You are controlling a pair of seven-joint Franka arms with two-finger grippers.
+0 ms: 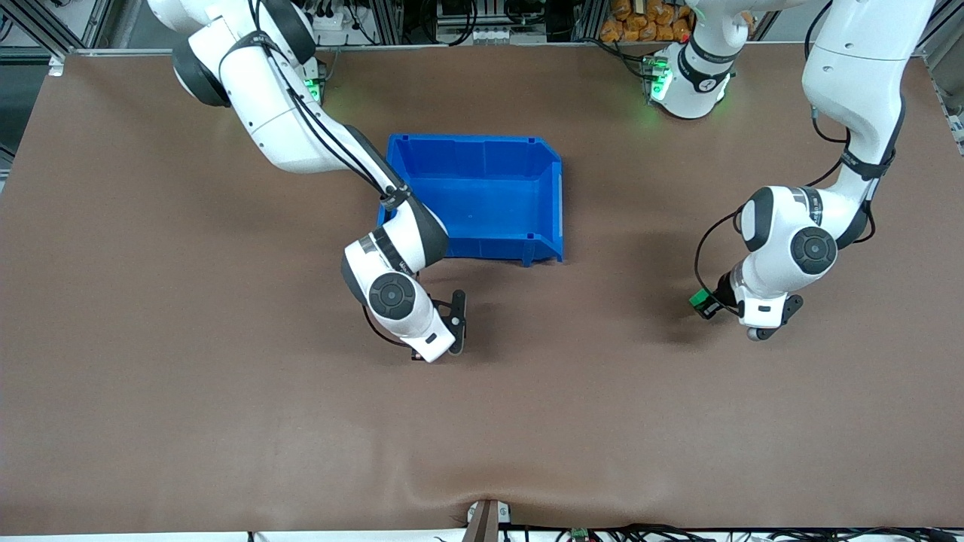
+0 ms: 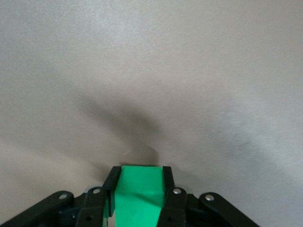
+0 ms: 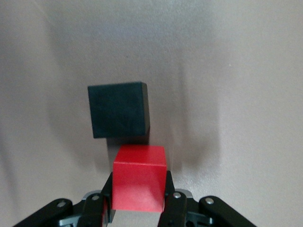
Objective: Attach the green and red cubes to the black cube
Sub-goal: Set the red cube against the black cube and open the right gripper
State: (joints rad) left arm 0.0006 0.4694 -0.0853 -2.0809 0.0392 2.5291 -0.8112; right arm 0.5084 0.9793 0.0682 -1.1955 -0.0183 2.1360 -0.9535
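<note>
Your right gripper [image 3: 138,195] is clamped on the red cube [image 3: 139,182], low over the table [image 1: 226,421] just in front of the blue bin [image 1: 482,196]. The black cube [image 3: 118,109] sits on the table right ahead of its fingertips, close to the red one; contact unclear. Your left gripper [image 2: 138,189] grips the green cube [image 2: 137,196] over the table toward the left arm's end, well apart from the bin.
</note>
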